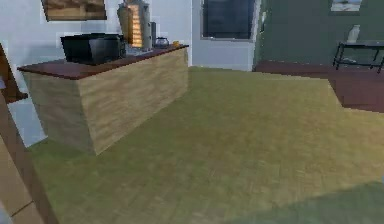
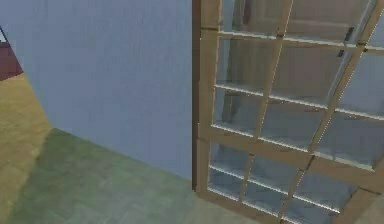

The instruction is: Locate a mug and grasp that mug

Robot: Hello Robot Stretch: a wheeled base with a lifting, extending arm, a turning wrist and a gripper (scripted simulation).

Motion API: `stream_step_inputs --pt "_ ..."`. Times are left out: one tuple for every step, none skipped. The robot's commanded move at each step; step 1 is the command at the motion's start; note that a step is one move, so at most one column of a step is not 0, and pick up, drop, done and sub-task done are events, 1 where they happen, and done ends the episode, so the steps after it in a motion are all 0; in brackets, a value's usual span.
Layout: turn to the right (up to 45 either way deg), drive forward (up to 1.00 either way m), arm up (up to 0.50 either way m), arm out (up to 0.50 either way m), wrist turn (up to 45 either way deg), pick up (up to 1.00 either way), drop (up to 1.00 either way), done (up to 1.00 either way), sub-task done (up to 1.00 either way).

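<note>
Olive parquet (image 1: pixel 230 150) spreads from the bottom of the forward view up to a plank-sided counter (image 1: pixel 120 100) at upper left. On its dark top stand a black microwave (image 1: pixel 92 47), a tall silver-and-orange machine (image 1: pixel 135 25) and, just right of it, a small grey thing (image 1: pixel 160 42), perhaps the mug, too small to be sure. Beyond is a dark window (image 1: pixel 228 18). I cannot tell how the jaws stand.

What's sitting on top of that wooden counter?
A black box, a tall silver machine and a small grey thing. The part of the counter behind the box is hidden.
</note>
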Motion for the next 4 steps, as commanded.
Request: stream_step_inputs --pt "0.0 1.0 0.0 0.0 0.0 0.0 0.0 0.0 0.0" --pt "3.0 0.0 0.0 0.0 0.0 0.0 0.0 0.0 0.0" --pt "0.0 1.0 0.0 0.0 0.0 0.0 0.0 0.0 0.0" --pt "0.0 0.95 0.0 0.0 0.0 0.0 0.0 0.0 0.0"
